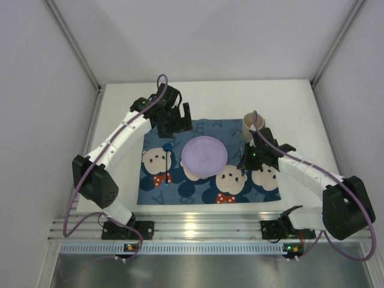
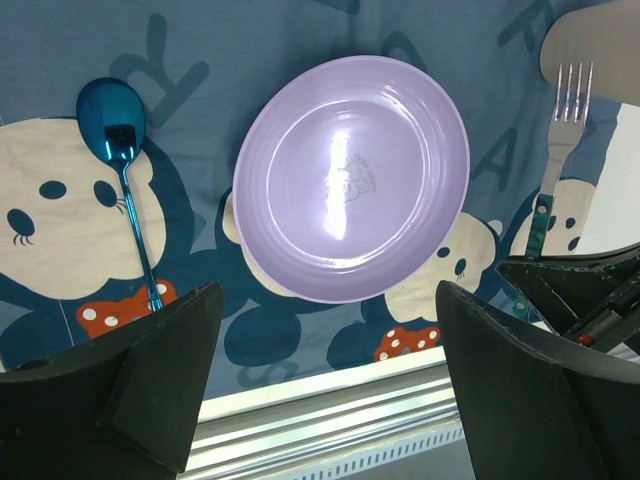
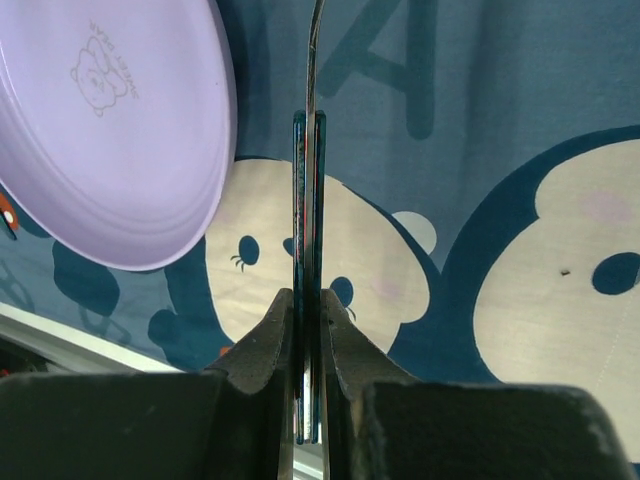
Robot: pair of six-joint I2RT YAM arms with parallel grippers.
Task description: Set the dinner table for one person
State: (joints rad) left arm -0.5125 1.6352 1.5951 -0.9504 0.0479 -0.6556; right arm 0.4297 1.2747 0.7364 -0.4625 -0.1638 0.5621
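The white dinner table carries a blue cartoon-mouse placemat. A lavender plate lies at the mat's middle. A blue spoon rests flat on the mat left of the plate. My left gripper hangs open above the mat's far left part, with nothing between its fingers. To the right of the plate my right gripper is shut on the handle of a fork, which it holds just over the mat with its tines pointing away.
A beige cup stands at the mat's far right corner, just beyond the fork's tines. An aluminium rail runs along the near edge. Grey walls close in the left, right and back.
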